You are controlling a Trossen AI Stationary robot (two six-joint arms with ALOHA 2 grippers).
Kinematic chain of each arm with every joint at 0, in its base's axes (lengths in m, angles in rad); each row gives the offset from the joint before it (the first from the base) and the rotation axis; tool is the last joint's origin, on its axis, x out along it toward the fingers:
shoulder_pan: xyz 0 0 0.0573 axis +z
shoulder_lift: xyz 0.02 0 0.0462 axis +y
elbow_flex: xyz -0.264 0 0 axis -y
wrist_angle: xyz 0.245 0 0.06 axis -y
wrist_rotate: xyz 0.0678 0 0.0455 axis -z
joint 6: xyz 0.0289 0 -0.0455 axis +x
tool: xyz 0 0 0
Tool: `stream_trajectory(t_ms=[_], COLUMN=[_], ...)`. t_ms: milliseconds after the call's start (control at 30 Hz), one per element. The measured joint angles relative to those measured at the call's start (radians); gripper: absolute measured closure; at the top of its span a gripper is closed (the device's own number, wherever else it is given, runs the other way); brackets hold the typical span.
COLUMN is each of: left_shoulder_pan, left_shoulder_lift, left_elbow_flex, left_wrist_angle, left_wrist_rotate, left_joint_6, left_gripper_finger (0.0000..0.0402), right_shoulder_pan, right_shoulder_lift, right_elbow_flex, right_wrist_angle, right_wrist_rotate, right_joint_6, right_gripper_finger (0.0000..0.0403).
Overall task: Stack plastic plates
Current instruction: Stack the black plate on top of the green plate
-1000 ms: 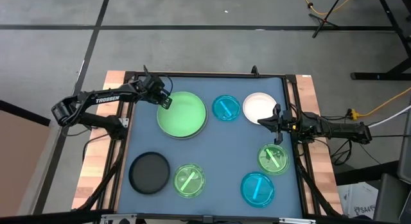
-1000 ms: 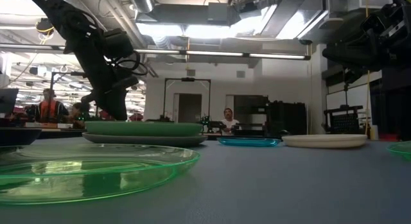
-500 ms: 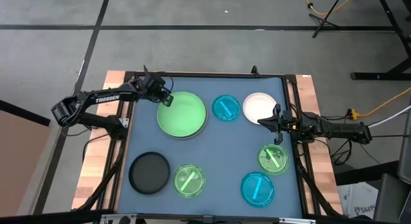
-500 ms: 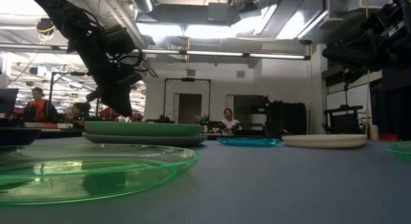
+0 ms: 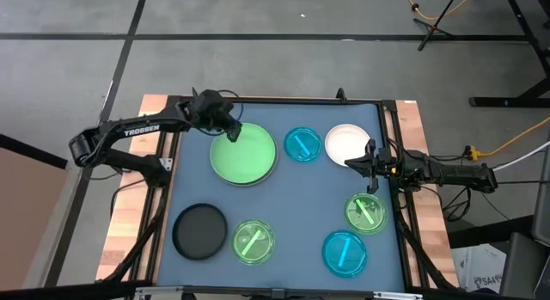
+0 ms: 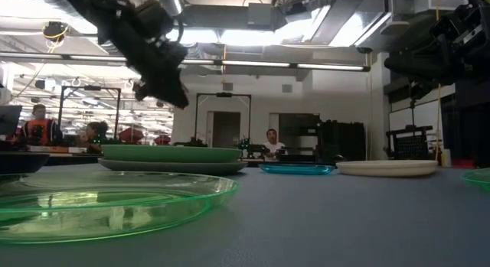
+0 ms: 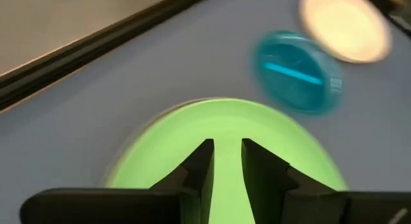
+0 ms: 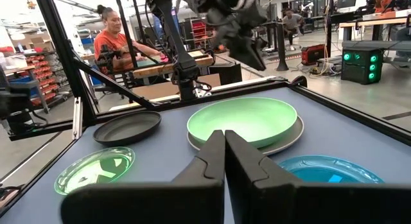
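The large light green plate [image 5: 244, 154] rests on the large grey plate [image 6: 172, 166], whose rim shows around it. My left gripper [image 5: 230, 131] hovers above the far-left rim of this pair, its fingers a narrow gap apart [image 7: 227, 163]. My right gripper [image 5: 352, 162] is shut [image 8: 225, 139] and hangs in the air by the near edge of the small white plate [image 5: 346, 143]. Lying flat on the mat are a blue plate [image 5: 302, 143], a second blue plate [image 5: 345, 253], two translucent green plates [image 5: 367, 212] [image 5: 253, 241] and the black plate [image 5: 200, 231].
A raised black frame [image 5: 284, 100] borders the blue-grey mat. Bare mat lies in the middle, between the stacked pair and the near plates. Beyond the table, people sit and stand at benches [image 8: 112, 41].
My left gripper has risen from just beside the green plate's far-left rim and moved toward the table's right, so that it now hangs well above the plate. The plates and my right arm have kept still.
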Motion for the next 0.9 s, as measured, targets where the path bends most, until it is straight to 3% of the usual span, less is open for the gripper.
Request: stream_trajectory(t_ms=[300, 533, 900], left_shoulder_pan=[-0.278, -0.504, -0.782], left_shoulder_lift=[0.000, 0.000, 0.000], left_elbow_flex=[0.060, 0.072, 0.072], left_wrist_angle=[-0.065, -0.277, -0.639], left_wrist_rotate=[0.000, 0.001, 0.001], left_joint_6=[0.003, -0.011, -0.218], left_gripper_finger=[0.0329, 0.0329, 0.0329], right_shoulder_pan=[0.000, 0.000, 0.000], right_shoulder_lift=[0.000, 0.000, 0.000], right_elbow_flex=[0.000, 0.000, 0.000], right_wrist_angle=[0.000, 0.000, 0.000], right_wrist_rotate=[0.000, 0.000, 0.000], right_joint_6=[0.000, 0.000, 0.000], right_gripper_finger=[0.0403, 0.0403, 0.0403])
